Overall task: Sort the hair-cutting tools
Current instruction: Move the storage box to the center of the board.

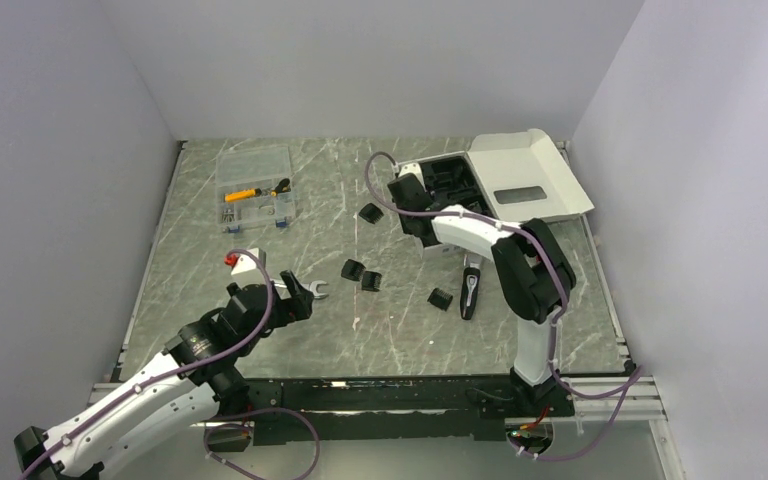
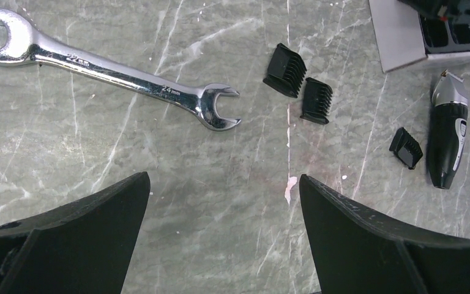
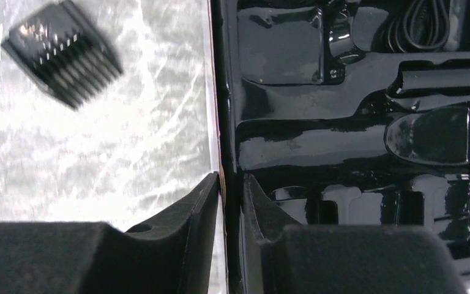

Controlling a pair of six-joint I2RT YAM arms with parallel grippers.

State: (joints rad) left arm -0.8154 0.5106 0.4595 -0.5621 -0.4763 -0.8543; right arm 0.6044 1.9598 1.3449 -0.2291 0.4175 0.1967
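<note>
Well, my left gripper [image 2: 223,184] hangs over the marbled table [image 2: 67,153] with its jaws spread wide and nothing between them. Ahead of its left finger lies the silver wrench [image 2: 122,76], flat on the table, one open end straight ahead of the gap between my fingers. Ahead and a little to the right sit the first comb [image 2: 286,70] and the second comb [image 2: 316,101], just beside each other and well clear of my fingertips. Farther off to the right, the third comb [image 2: 406,147] lies just beside the clipper [image 2: 448,138]. The clipper's silver head points away from me toward the corner of the white case [image 2: 398,37].

My right gripper [image 3: 229,180] is at the left edge of that case. Its jaws stand narrow, one on either side of the case's wall. The left finger [image 3: 190,214] is outside over the table, and the right finger [image 3: 269,214] is inside over the glossy black tray [image 3: 343,147]. I cannot tell whether they are pressing on the wall or stand just short of it. Ahead and to the left of this gripper, out on the table and apart from the case, lies the fourth comb [image 3: 61,55], a little blurred. Seen from above, the case's lid [image 1: 535,180] stands open off to the right of this gripper.
</note>
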